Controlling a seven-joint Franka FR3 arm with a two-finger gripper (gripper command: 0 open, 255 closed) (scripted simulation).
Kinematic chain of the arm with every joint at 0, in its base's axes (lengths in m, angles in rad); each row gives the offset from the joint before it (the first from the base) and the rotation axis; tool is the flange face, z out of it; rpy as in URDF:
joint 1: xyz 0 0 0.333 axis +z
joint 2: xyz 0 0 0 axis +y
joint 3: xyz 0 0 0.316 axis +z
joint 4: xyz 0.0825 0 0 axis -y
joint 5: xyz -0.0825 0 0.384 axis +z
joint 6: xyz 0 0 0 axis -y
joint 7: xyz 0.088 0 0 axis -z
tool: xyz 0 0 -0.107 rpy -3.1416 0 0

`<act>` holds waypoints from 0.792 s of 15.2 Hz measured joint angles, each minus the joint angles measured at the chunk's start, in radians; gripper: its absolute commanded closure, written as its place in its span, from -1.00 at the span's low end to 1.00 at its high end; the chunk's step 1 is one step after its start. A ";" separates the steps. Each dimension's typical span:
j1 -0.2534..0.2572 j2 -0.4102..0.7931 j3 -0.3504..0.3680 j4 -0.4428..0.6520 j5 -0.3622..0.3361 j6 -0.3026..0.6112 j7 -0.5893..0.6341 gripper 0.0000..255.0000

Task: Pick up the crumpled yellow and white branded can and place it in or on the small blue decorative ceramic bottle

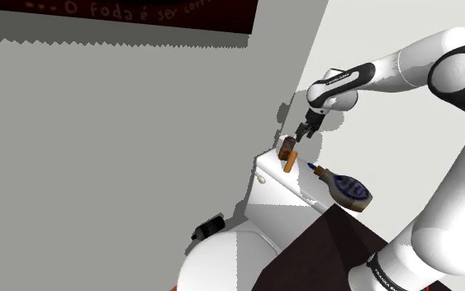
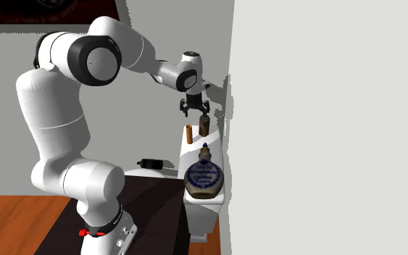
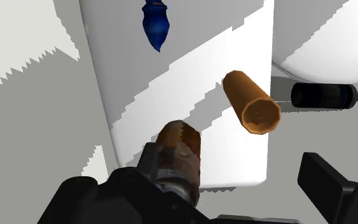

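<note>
The gripper (image 1: pixel 304 134), fingers wide apart, hovers over the brown crumpled can (image 1: pixel 287 150); in the shoulder view the blue bottle (image 1: pixel 350 188) lies at its four o'clock

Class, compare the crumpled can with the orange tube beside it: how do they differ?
The crumpled can is dark, mottled brown; the orange tube is plain orange-brown. The can is dented with a ragged top; the tube is smooth with an open, many-sided end. The can sits right by the open claw; the tube stands apart. Both stand upright on the white ledge.
</note>
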 measured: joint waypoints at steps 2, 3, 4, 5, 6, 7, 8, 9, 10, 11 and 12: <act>-0.020 0.082 0.012 0.068 0.054 0.009 -0.039 -1.00; -0.035 0.121 0.019 0.097 0.080 0.016 -0.061 -1.00; -0.050 0.162 0.027 0.133 0.104 0.020 -0.081 -1.00; -0.068 0.204 0.035 0.169 0.128 0.022 -0.102 -1.00; -0.076 0.225 0.041 0.184 0.141 0.027 -0.112 -1.00; -0.085 0.245 0.046 0.198 0.152 0.034 -0.122 -1.00; -0.088 0.257 0.050 0.202 0.159 0.041 -0.127 -1.00; -0.092 0.269 0.053 0.207 0.165 0.047 -0.131 -1.00; -0.095 0.278 0.056 0.207 0.170 0.055 -0.135 -1.00; -0.098 0.290 0.059 0.213 0.175 0.061 -0.139 -1.00; -0.100 0.299 0.063 0.213 0.180 0.070 -0.141 -1.00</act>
